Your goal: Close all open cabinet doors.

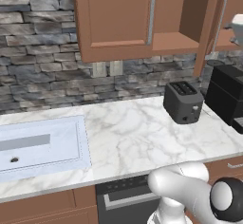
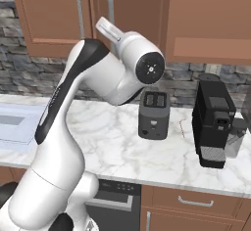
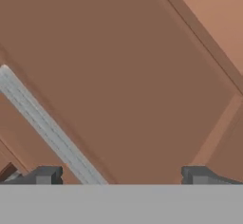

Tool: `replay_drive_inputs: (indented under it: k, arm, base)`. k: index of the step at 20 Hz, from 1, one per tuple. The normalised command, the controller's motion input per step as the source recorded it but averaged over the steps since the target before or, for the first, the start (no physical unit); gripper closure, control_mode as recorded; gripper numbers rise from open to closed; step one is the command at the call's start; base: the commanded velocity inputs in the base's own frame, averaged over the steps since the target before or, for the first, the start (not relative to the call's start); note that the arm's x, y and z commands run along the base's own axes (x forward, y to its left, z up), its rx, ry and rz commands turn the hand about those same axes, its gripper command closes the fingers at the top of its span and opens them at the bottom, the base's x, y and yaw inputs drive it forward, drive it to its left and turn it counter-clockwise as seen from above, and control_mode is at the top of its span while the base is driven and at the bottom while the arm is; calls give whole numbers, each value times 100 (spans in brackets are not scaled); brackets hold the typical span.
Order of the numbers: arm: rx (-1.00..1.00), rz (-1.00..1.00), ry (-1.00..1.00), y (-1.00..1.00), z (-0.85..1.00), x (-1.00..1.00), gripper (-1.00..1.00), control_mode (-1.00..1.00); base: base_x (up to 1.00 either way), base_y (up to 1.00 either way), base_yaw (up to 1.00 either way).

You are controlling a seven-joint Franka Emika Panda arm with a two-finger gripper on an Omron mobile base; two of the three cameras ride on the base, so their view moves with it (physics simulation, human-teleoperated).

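One reddish-brown cabinet door point(image 1: 211, 28) stands swung out, seen nearly edge-on, with its long silver handle point(image 1: 221, 16) on the side facing right. Beside it the cabinet's inside point(image 1: 182, 23) lies bare. The door point(image 1: 116, 14) to its left is shut. Part of my white hand point(image 1: 236, 26) shows just right of the swung-out door. In the hand view my gripper point(image 3: 122, 176) is open, close to that door's flat panel point(image 3: 133, 85), with its handle showing between the fingertips. The handle point(image 3: 47, 128) runs diagonally at the lower left. From the right, my arm covers the lower part of the door point(image 2: 137, 14).
A dark toaster point(image 1: 182, 102) and a black coffee machine point(image 1: 228, 97) stand on the marble counter point(image 1: 133, 137) under the cabinets. A sink point(image 1: 38, 144) lies at the left. Another wide wall-cabinet front point(image 2: 208, 19) hangs at the right.
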Motion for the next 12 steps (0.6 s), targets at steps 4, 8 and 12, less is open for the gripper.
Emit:
replay_drive_inputs:
  k: [4,8,12]
  arm:
    - [0,0,0,3,-3,41,-100,-100]
    - [0,0,0,3,0,39,-100,-100]
    - [0,0,0,1,0,37,-100,-100]
  base:
    - [0,0,0]
    - [0,0,0]
    - [0,0,0]
